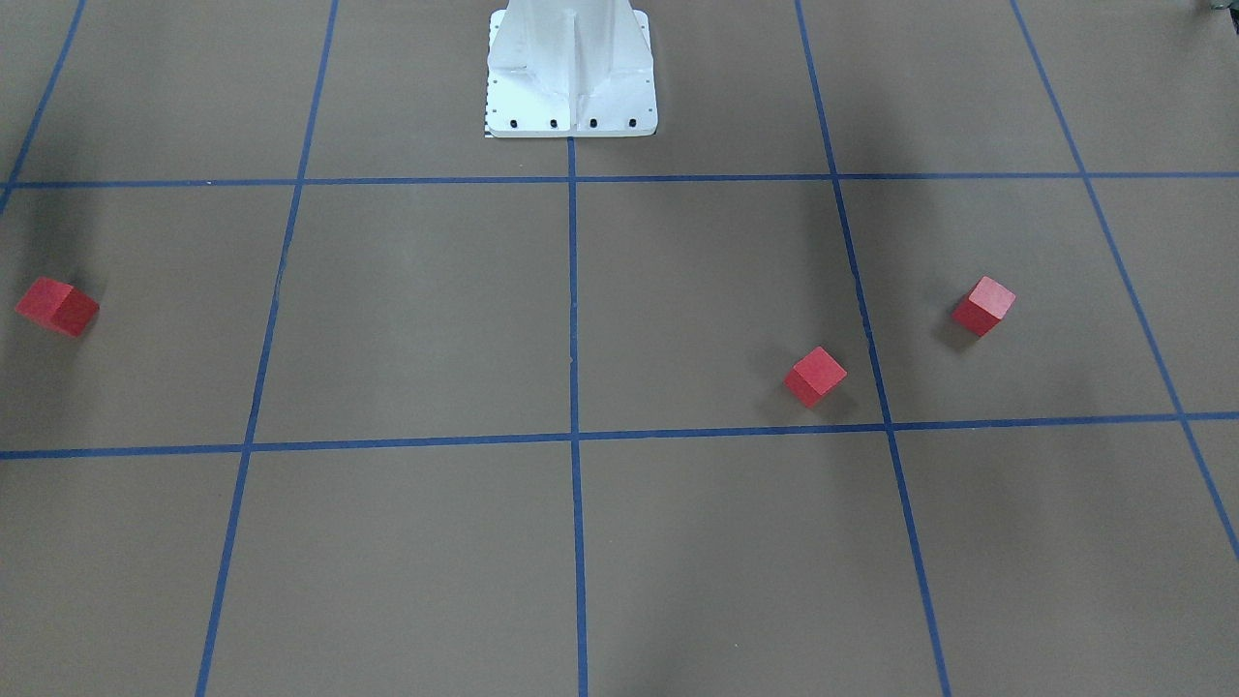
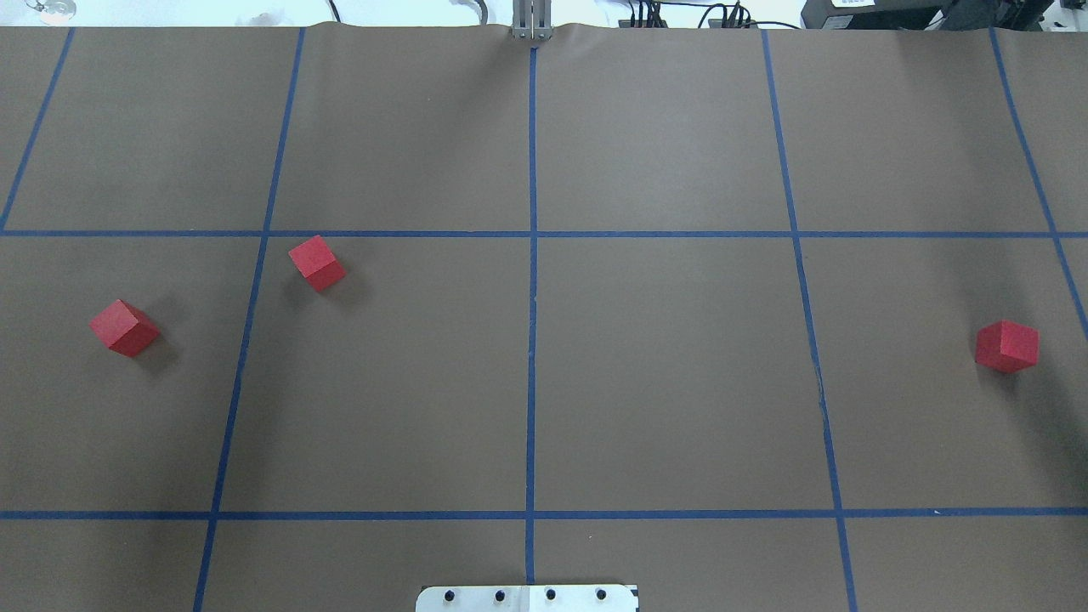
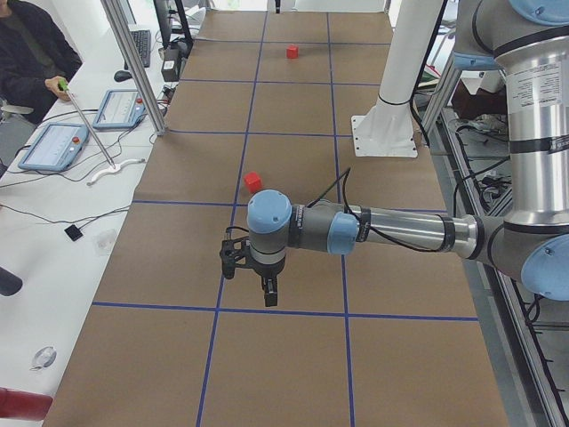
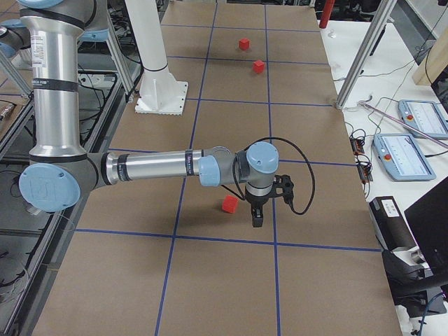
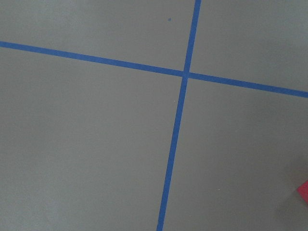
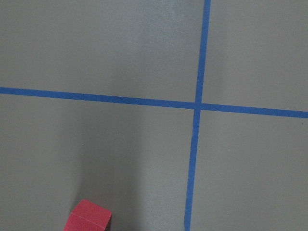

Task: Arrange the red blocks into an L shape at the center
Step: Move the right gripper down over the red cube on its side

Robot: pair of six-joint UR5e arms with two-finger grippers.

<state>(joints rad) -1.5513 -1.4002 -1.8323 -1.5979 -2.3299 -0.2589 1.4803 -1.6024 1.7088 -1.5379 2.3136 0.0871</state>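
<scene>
Three red blocks lie apart on the brown floor. In the overhead view two are on the left, one (image 2: pixel 124 327) far out and one (image 2: pixel 316 263) nearer the middle line; the third (image 2: pixel 1007 346) is far right. The center (image 2: pixel 532 374) along the middle tape line carries no block. My left gripper (image 3: pixel 267 289) shows only in the exterior left view, hanging over the floor, and I cannot tell its state. My right gripper (image 4: pixel 256 217) hangs just beside a block (image 4: pixel 229 204); its state cannot be told either. The right wrist view catches that block (image 6: pixel 89 217) at its lower edge.
The white post stands at the near middle edge. Metal frame posts (image 4: pixel 364 52) and teach pendants (image 4: pixel 402 155) line the operators' side. A person (image 3: pixel 31 49) sits beyond the table edge, holding a rod.
</scene>
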